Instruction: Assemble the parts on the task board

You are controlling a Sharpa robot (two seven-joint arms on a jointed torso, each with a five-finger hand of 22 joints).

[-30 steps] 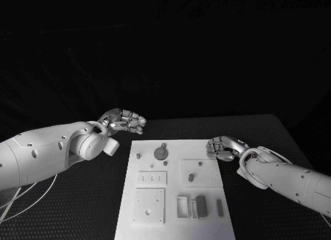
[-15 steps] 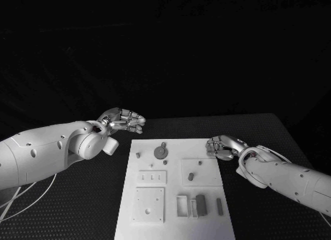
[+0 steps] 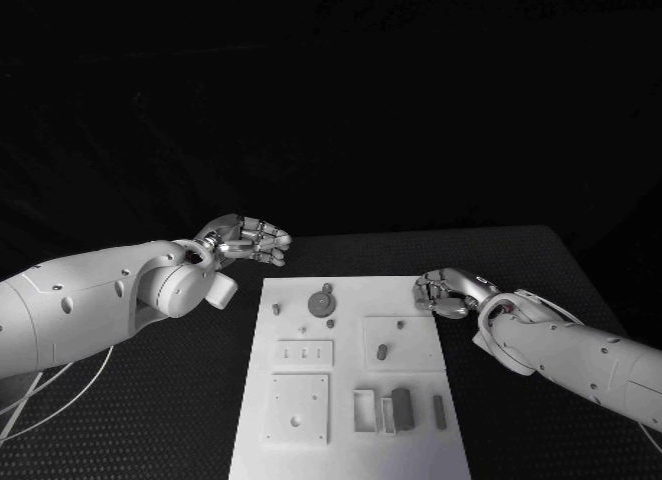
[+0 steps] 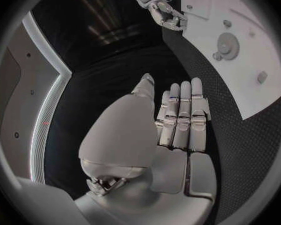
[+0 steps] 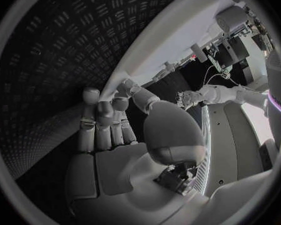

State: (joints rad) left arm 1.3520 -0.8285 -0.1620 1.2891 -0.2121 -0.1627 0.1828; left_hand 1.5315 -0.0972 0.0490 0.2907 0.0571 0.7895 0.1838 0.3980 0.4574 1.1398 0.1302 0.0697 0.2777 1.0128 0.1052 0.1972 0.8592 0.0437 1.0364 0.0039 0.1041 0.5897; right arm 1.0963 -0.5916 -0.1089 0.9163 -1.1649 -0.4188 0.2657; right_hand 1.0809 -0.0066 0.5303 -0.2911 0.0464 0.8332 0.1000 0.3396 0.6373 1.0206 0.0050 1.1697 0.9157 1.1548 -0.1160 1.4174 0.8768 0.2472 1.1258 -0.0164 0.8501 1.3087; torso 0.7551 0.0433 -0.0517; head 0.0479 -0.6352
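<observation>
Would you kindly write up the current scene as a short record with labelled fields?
surface: black table
task board: white plate lying mid-table
parts on board: gear-like round part toward the far end; dark upright blocks toward the near end
left hand: left hand beyond the board's far left corner, fingers apart, holding nothing
right hand: right hand at the board's far right edge, fingers curled; whether it touches the board is unclear
</observation>
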